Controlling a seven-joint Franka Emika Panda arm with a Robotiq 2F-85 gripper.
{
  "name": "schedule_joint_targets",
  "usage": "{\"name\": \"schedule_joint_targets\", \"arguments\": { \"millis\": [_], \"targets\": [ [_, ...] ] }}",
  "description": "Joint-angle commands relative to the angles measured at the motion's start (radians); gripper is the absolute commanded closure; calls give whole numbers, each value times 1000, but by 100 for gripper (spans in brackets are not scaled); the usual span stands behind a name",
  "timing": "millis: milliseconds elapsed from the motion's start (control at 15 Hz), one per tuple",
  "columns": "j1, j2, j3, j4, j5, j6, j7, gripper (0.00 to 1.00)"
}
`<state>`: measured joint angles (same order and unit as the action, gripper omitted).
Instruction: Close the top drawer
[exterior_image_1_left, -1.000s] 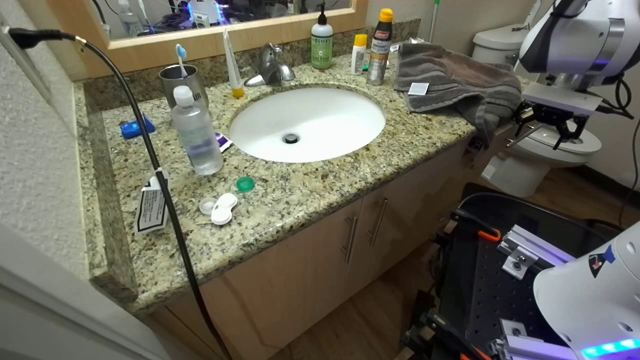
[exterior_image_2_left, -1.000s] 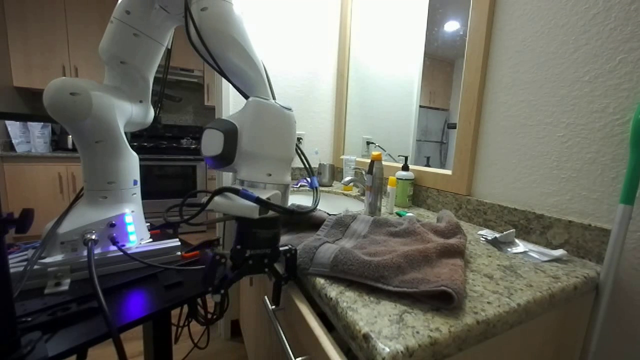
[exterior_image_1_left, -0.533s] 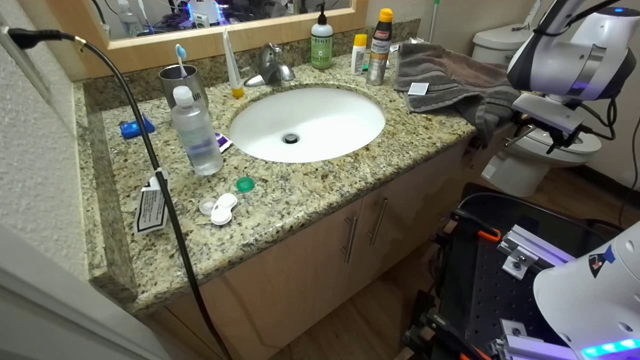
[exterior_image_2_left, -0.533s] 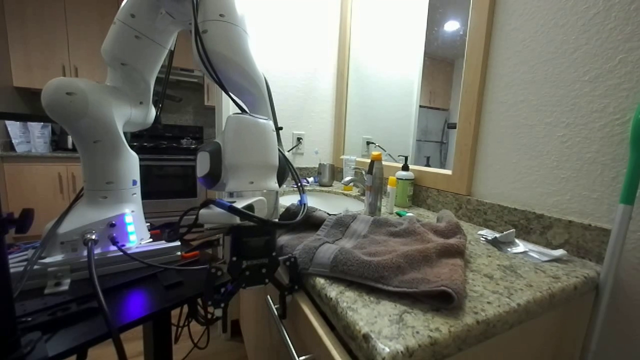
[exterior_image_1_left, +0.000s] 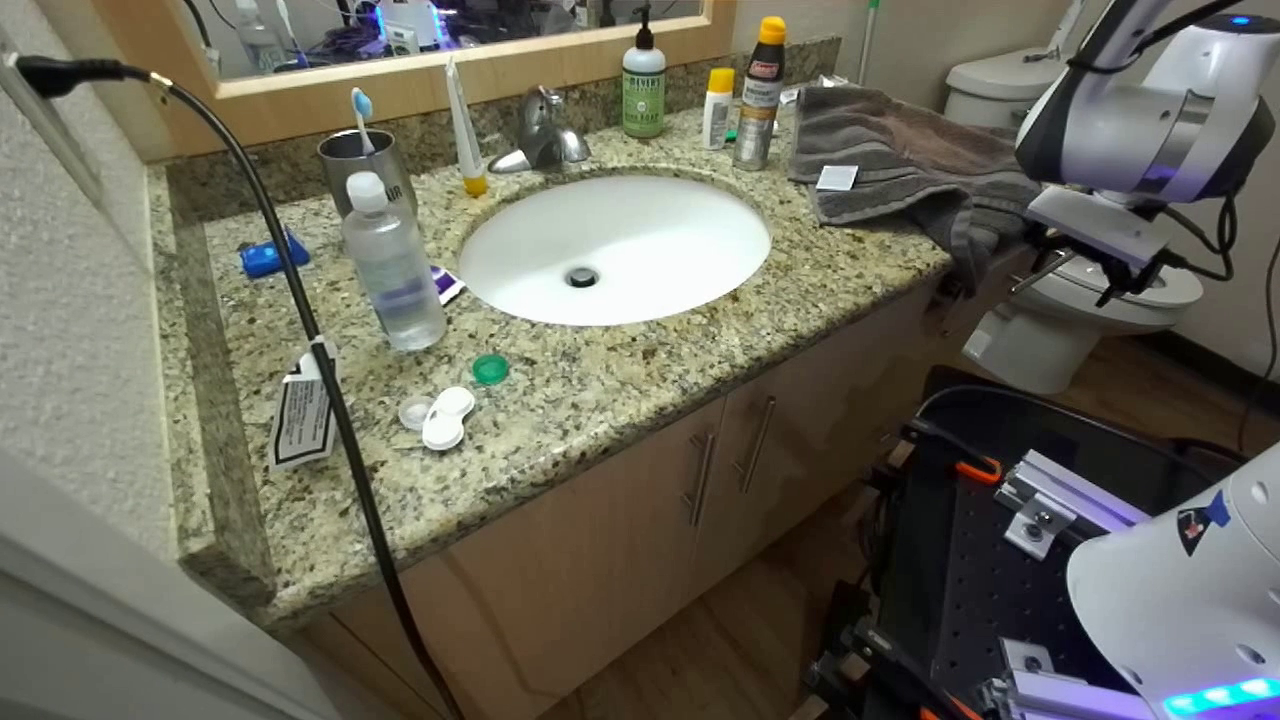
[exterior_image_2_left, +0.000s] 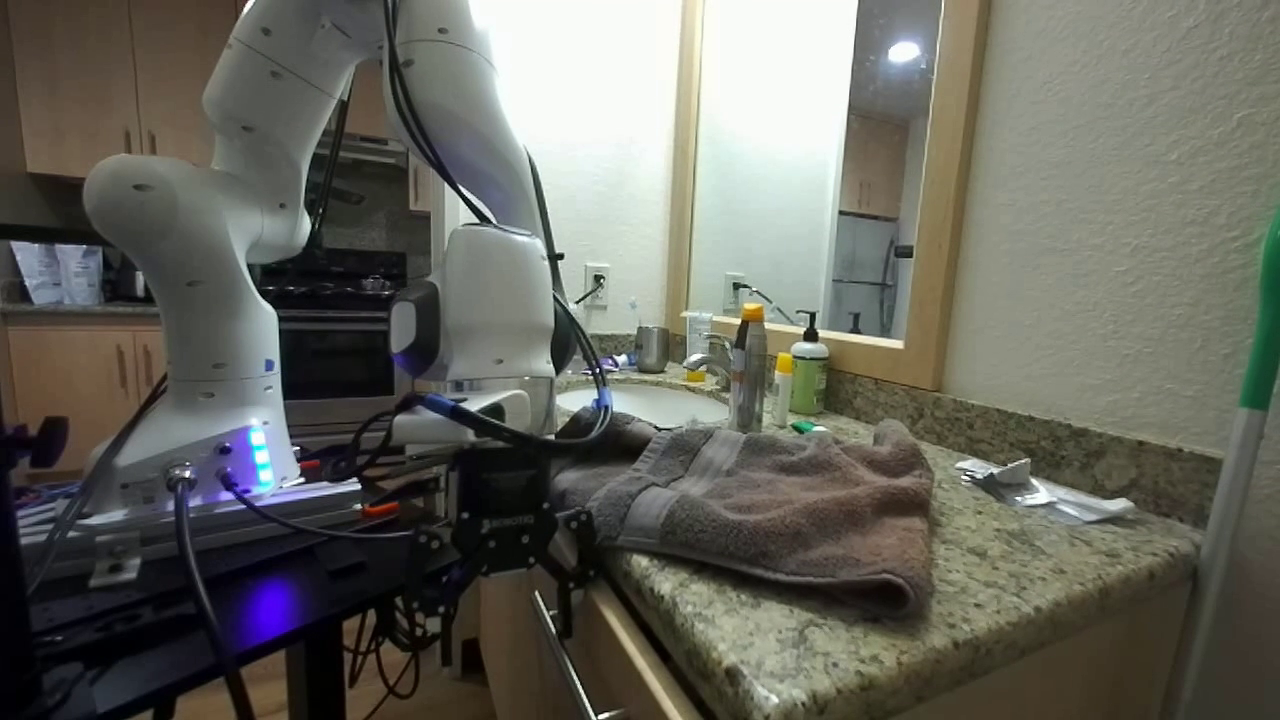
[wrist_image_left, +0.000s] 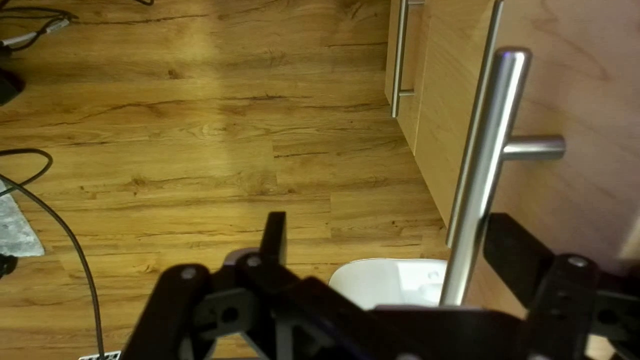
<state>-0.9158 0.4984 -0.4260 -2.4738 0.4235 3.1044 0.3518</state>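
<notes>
The top drawer (exterior_image_2_left: 640, 655) stands partly open under the countertop, with a dark gap behind its wooden front in an exterior view. Its metal bar handle (exterior_image_2_left: 565, 655) also shows in the other exterior picture (exterior_image_1_left: 1040, 272) and large in the wrist view (wrist_image_left: 482, 175). My gripper (exterior_image_2_left: 507, 630) is open at the handle's end. In the wrist view, the gripper (wrist_image_left: 387, 227) has one finger between the bar and the drawer front (wrist_image_left: 580, 95), at or against the bar. The other finger is well outside the bar, over the floor. The drawer's inside is hidden.
A grey-brown towel (exterior_image_2_left: 760, 510) lies on the granite countertop (exterior_image_2_left: 1000, 580) above the drawer and hangs over its edge. A toilet (exterior_image_1_left: 1060, 310) stands beyond the gripper. The robot's black cart (exterior_image_1_left: 960, 590) stands in front of the cabinet. Bottles stand by the sink (exterior_image_1_left: 620, 250).
My gripper has moved down and toward the counter, lowering its fingers around the handle. The drawer looks shifted very slightly inward. Over the last half second almost nothing has moved.
</notes>
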Motion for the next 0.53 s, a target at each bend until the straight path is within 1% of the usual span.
{"name": "schedule_joint_targets", "arguments": {
  "millis": [0,67,200,267,333,467],
  "targets": [
    [-20,-126,-35,-64,-28,14,-65,0],
    [-9,-148,-62,-73,-36,15,-74,0],
    [-31,-232,-84,-105,-57,13,-126,0],
    [-23,-267,-114,-117,-77,0,-145,0],
    [-1,-164,-100,-51,-53,1,-84,0],
    [-1,-199,-117,-60,-60,-5,-89,0]
  ]
}}
